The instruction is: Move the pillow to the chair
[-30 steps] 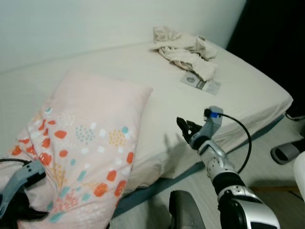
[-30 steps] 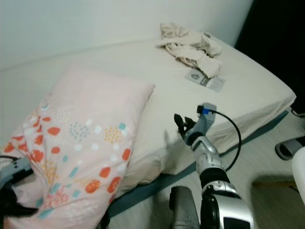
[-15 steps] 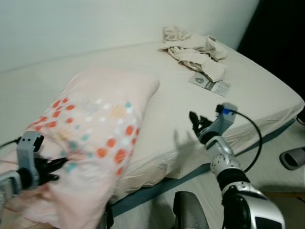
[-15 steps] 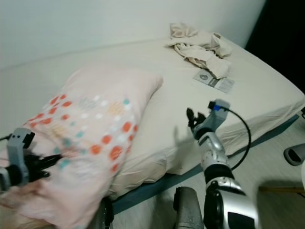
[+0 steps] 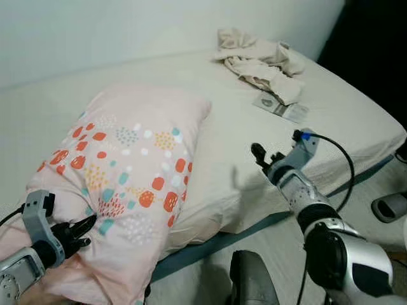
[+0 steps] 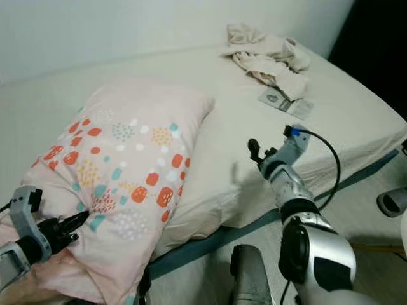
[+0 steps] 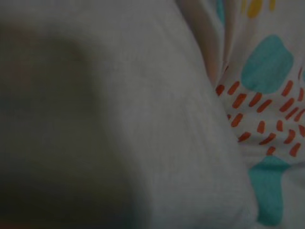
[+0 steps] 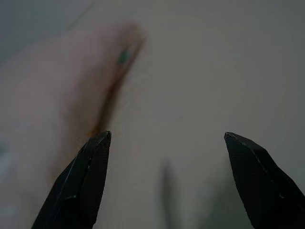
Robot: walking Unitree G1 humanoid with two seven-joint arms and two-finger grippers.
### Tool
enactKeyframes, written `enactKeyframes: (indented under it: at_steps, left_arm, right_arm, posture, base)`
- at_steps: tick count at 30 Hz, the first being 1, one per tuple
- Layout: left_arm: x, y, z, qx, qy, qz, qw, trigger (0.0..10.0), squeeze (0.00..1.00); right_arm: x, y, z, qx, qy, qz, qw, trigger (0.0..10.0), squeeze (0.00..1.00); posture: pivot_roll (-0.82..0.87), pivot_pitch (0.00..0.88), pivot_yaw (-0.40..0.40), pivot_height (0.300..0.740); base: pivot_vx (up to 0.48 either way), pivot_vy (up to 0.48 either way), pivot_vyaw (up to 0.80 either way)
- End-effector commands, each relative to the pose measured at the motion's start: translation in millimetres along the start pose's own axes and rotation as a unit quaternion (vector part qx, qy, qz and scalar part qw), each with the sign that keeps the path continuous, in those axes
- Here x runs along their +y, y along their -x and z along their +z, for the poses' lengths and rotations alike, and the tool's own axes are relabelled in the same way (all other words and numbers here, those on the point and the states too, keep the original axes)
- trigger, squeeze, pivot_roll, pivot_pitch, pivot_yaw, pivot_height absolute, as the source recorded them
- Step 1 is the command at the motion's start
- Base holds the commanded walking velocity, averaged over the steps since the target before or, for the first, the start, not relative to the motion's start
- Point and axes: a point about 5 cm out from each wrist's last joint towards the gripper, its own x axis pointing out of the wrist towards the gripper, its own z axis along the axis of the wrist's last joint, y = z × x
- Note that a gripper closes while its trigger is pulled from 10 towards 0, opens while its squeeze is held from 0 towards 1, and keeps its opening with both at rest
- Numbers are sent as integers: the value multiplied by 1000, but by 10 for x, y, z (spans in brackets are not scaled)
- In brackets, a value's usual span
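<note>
Pillow (image 5: pixel 130 184), patterned, on the bed (image 5: pixel 331 114), near edge, the cloth of its upper face pinched near the close end in the left gripper (image 5: pixel 79 230); right gripper (image 8: pixel 164 183) beside the pillow, jaws wide, empty; lift and carry to chair outstanding.

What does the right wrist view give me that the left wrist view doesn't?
Right wrist view alone: the right gripper with its two black fingers spread wide apart, bare bed sheet ahead, and the pillow blurred off to one side, untouched. Left wrist view alone: a very close, dark look at pale fabric pressed near the lens, with the pillow's teal blobs and red dashes. Both share the pillow.
</note>
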Motion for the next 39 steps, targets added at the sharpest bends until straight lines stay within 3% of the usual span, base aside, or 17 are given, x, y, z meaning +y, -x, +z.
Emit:
enactKeyframes:
  at_steps: [1,2,3,4,5,11,12,13,19,20,22,23,26,28,31,35,39]
  left_arm:
    - [-91,-17,-32,-4,-10,-5,1000,0,0]
    - [-180,-33,-32,-14,2,-19,1000,0,0]
    - [-222,-53,-46,-17,7,-22,1000,0,0]
    - [-222,-53,-46,-17,7,-22,1000,0,0]
    - [-284,-80,-58,-23,8,-25,999,0,0]
    - [-387,-78,-41,-41,14,-30,999,0,0]
    - [-417,-70,-33,-46,17,-33,998,0,0]
    - [-438,-60,-38,-47,15,-33,998,0,0]
    - [-447,-34,-53,-49,17,-26,998,0,0]
    - [-443,-30,-50,-50,17,-24,998,0,0]
    - [-444,-27,-48,-51,17,-22,998,0,0]
    - [-437,-22,-40,-54,17,-17,998,0,0]
    - [-422,-18,-29,-56,18,-11,998,0,0]
    - [-412,-26,-7,-61,18,-5,998,0,0]
    - [-408,-40,5,-65,20,-2,998,0,0]
    - [-410,-77,16,-67,22,0,997,0,0]
    - [-423,-126,35,-70,21,1,997,0,0]
  right_arm:
    - [179,-37,-185,45,-3,50,998,10000,1000]
    - [445,-59,-422,104,34,122,987,10000,1000]
    - [549,-46,-583,135,54,147,978,10000,1000]
    - [549,-46,-583,135,54,147,978,10000,1000]
    - [673,-21,-789,165,59,168,970,10000,1000]
    - [789,14,-984,186,8,173,967,10000,1000]
    - [833,22,-1027,191,-13,177,965,10000,725]
    - [900,27,-1070,195,-32,182,963,10000,0]
    - [1078,32,-1158,199,-42,191,960,10000,0]
    - [1123,27,-1149,196,-51,197,959,3725,0]
    - [1152,24,-1142,194,-58,202,958,3725,0]
    - [1195,4,-1095,182,-59,206,960,0,0]
    - [1186,-32,-1018,161,-38,190,968,0,0]
    - [1135,-80,-909,127,8,150,980,0,0]
    - [1127,-98,-868,111,30,129,985,0,0]
    - [1187,-108,-865,85,48,100,990,0,0]
    - [1367,-65,-1017,75,54,80,993,0,0]
  posture:
    - [38,255,-87,590]
    - [39,264,-93,590]
    - [39,264,-93,590]
    - [39,264,-93,590]
    - [46,272,-100,590]
    - [56,286,-105,590]
    - [59,290,-105,590]
    - [61,294,-105,590]
    - [67,301,-106,590]
    - [67,300,-107,590]
    - [67,300,-107,590]
    - [69,296,-108,590]
    - [65,294,-108,590]
    - [60,290,-106,590]
    - [50,285,-105,590]
    - [45,283,-103,590]
    - [40,282,-100,590]
  base:
    - [0,0,0]
    - [0,0,0]
    - [0,0,0]
    - [0,0,0]
    - [0,0,0]
    - [0,0,0]
    - [0,0,0]
    - [0,0,0]
    - [0,0,0]
    - [0,0,0]
    - [0,0,0]
    - [0,0,0]
    - [0,0,0]
    - [0,0,0]
    - [0,0,0]
    - [0,0,0]
    - [0,0,0]
